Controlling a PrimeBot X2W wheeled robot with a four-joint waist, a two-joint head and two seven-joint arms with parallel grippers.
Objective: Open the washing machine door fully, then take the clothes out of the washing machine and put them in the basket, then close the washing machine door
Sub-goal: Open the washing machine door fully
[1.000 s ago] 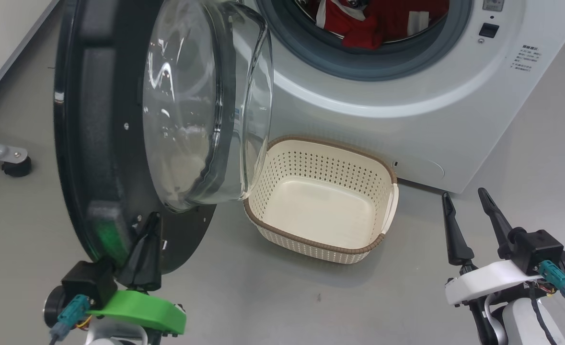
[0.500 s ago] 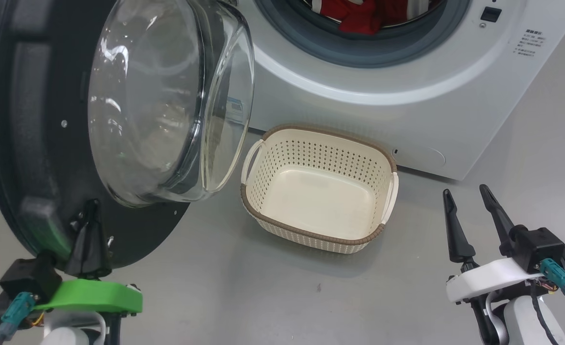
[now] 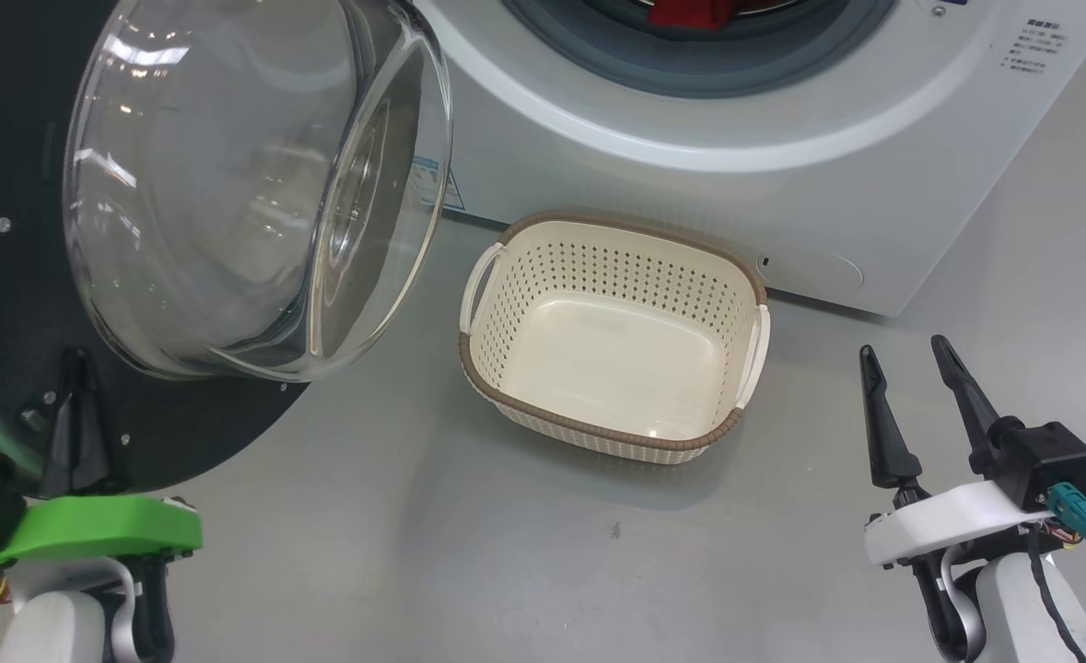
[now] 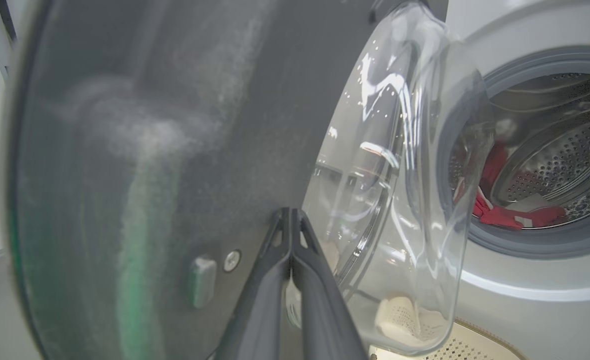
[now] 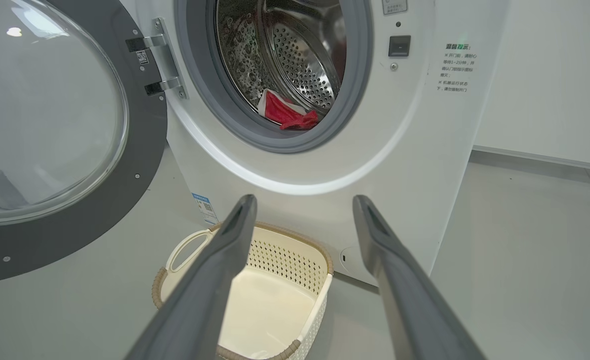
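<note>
two closed left fingers (image 4: 272, 270) against the door (image 4: 149, 125), basket (image 3: 616, 267) well apart

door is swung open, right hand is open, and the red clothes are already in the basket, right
Not quite. The right wrist view shows the red clothes lying in the washing machine drum, and the basket is empty. The door is swung open and the right hand is open, as you said.

At lower left the left gripper (image 3: 74, 361) points up, fingers pressed together. At lower right the right gripper (image 3: 903, 348) points up too, fingers spread wide, nothing between them.
</note>
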